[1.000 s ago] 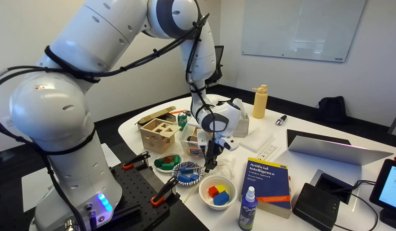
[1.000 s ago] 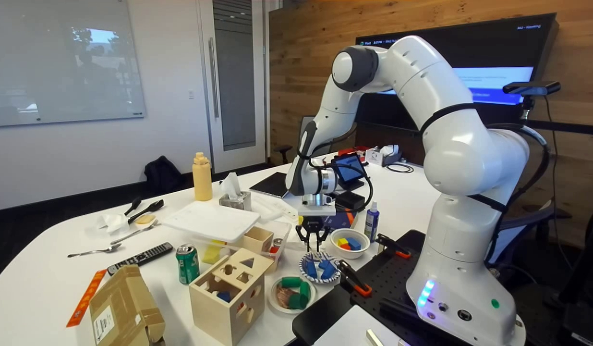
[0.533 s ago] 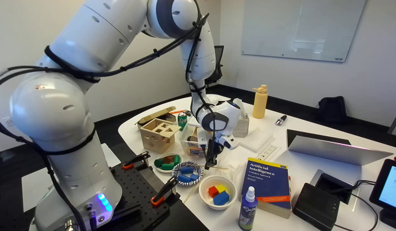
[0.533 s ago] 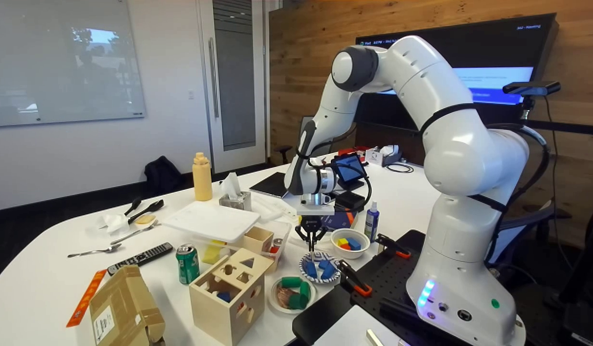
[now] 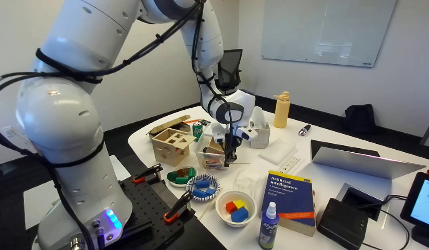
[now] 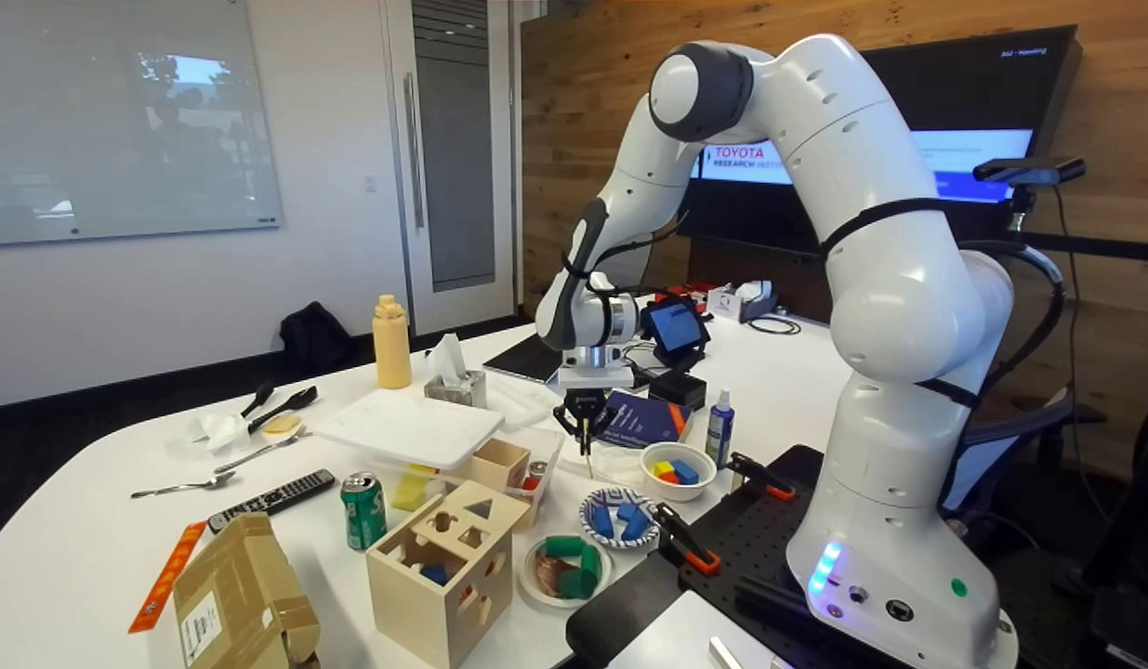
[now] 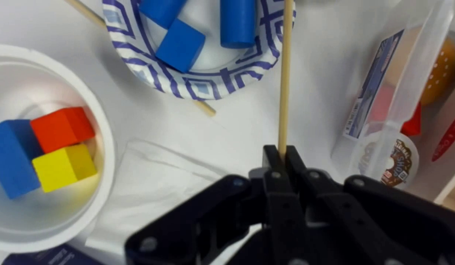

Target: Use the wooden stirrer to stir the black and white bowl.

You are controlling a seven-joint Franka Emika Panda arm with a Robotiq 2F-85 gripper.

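The wooden stirrer, a thin pale stick (image 7: 285,73), is pinched between the shut jaws of my gripper (image 7: 282,152). In the wrist view it runs from the fingertips to the top edge, crossing in front of the patterned bowl's side. The black and white bowl (image 7: 209,88) has a dark zigzag pattern and holds several blue blocks. It stands on the table in both exterior views (image 5: 203,198) (image 6: 620,542). My gripper (image 5: 229,164) is above the table, beyond the bowl and beside the clear bin. It also shows in an exterior view (image 6: 586,452).
A white bowl (image 5: 221,215) with coloured blocks stands beside the patterned bowl. A second stick (image 7: 205,108) lies partly under the patterned bowl. A plate (image 6: 529,587) with green blocks, a clear bin (image 5: 200,158), a wooden shape box (image 6: 397,595) and a book (image 5: 287,194) stand close by.
My gripper has risen and moved away from the patterned bowl towards the clear bin, carrying the stick. The stick's end was over the bowl a second ago. The bowls have not moved.
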